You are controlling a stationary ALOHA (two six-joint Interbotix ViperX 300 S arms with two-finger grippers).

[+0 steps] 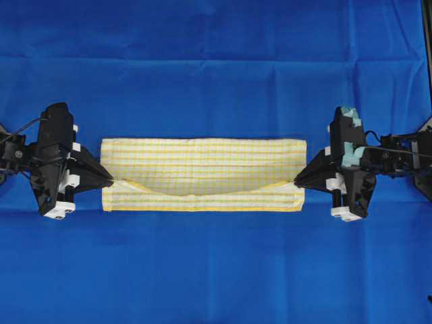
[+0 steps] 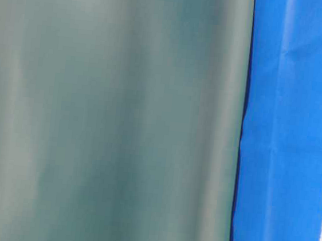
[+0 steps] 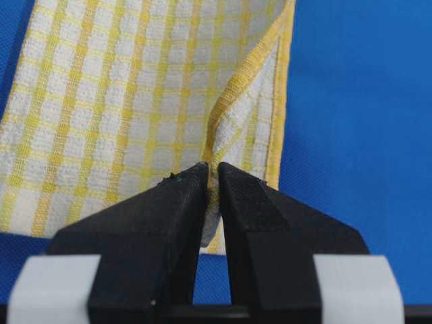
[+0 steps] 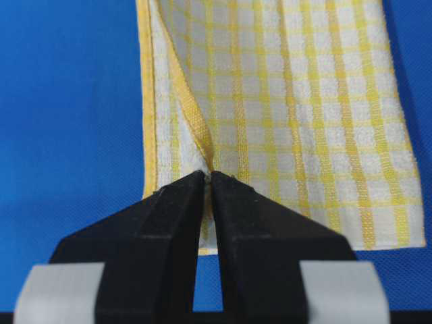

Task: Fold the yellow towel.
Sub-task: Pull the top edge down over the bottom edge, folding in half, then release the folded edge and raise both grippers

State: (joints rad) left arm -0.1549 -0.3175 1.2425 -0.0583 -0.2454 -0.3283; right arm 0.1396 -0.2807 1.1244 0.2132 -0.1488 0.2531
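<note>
Two grippers are each pinched on a corner of the yellow towel (image 1: 202, 172), one at either short end. Closest in the left wrist view, the left gripper (image 3: 212, 172) has its black fingers (image 3: 162, 216) brought together with only a thin slit between them, and a raised fold of the towel's yellow hem is clamped in that slit right at the tips. Just beyond those tips the pinched edge rises as a narrow ridge, with the checked cloth spreading away ahead and to the left of the claw, and the blue sheet (image 3: 358, 101) showing to its right. In the right wrist view the right gripper (image 4: 206, 177) is likewise closed on a hem fold at its tips; past them the towel runs ahead and to the claw's right, with blue sheet to its left. From overhead, the left gripper (image 1: 110, 181) and right gripper (image 1: 295, 182) point toward each other, well apart, with the towel stretched as a long band between them. Its near long edge is drawn up at both held corners and sags in a shallow curve midway, lying over a lower strip of the cloth. The table-level view is mostly a blurred grey-green surface with a strip of blue sheet at its right.
</note>
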